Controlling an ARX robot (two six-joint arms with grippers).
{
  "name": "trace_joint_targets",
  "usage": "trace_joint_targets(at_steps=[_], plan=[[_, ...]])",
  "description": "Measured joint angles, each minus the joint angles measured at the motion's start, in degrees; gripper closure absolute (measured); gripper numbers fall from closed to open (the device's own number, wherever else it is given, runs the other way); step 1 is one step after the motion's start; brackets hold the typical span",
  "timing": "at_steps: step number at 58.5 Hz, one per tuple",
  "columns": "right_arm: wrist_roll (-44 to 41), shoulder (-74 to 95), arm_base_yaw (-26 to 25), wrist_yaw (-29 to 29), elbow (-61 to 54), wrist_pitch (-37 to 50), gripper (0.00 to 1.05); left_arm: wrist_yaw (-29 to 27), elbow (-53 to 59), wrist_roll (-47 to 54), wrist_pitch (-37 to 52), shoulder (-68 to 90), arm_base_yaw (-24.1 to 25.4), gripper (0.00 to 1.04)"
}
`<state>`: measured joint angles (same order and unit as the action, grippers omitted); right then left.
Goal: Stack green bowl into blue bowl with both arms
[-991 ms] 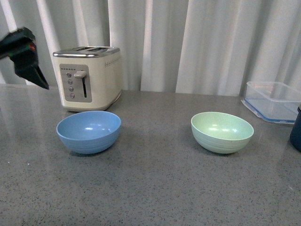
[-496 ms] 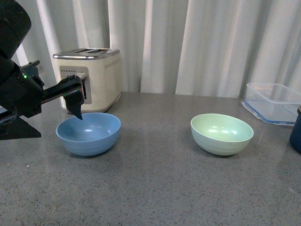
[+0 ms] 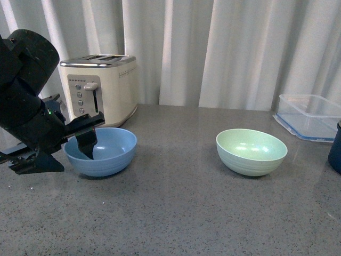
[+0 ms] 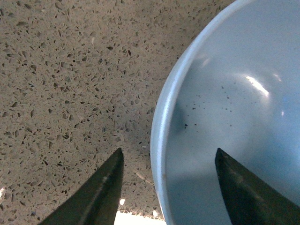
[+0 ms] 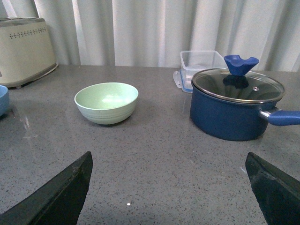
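The blue bowl (image 3: 109, 149) sits on the grey counter at the left, in front of the toaster. My left gripper (image 3: 75, 162) is open and straddles the bowl's left rim, one finger inside the bowl and one outside. The left wrist view shows that rim between the jaws of the left gripper (image 4: 168, 151), with the blue bowl (image 4: 225, 93) empty. The green bowl (image 3: 251, 151) sits upright and empty at the right. My right gripper (image 5: 168, 157) is open and empty, low over the counter, well short of the green bowl (image 5: 106, 102). It does not show in the front view.
A cream toaster (image 3: 98, 88) stands behind the blue bowl. A clear plastic container (image 3: 309, 114) sits at the back right. A dark blue pot with a glass lid (image 5: 236, 105) stands to the right of the green bowl. White curtains hang behind.
My left arm has come in from the upper left and lowered, its open gripper now over the blue bowl's left rim. The bowls have not moved.
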<state>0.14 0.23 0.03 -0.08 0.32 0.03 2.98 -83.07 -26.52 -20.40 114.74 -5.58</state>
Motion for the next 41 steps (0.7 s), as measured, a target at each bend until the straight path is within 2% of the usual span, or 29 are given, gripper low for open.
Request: trace_joint_targets(at_steps=[6, 19, 30, 41], plan=[[0.0, 0.0, 0.0, 0.0, 0.0, 0.0, 0.1, 0.11, 0.0, -0.63, 0.26, 0.17, 0.0, 0.7], [0.0, 0.0, 0.0, 0.0, 0.0, 0.0, 0.1, 0.68, -0.85, -0.98, -0.37, 0.09, 0.07, 1.01], [0.0, 0.0, 0.0, -0.02, 0.0, 0.0, 0.1, 1.92, -1.92, -1.14, -2.12, -0.55, -0.68, 1.01], [0.0, 0.0, 0.0, 0.0, 0.0, 0.0, 0.1, 2.91, -5.27, -1.95, -2.8, -1.4, -3.76, 1.01]])
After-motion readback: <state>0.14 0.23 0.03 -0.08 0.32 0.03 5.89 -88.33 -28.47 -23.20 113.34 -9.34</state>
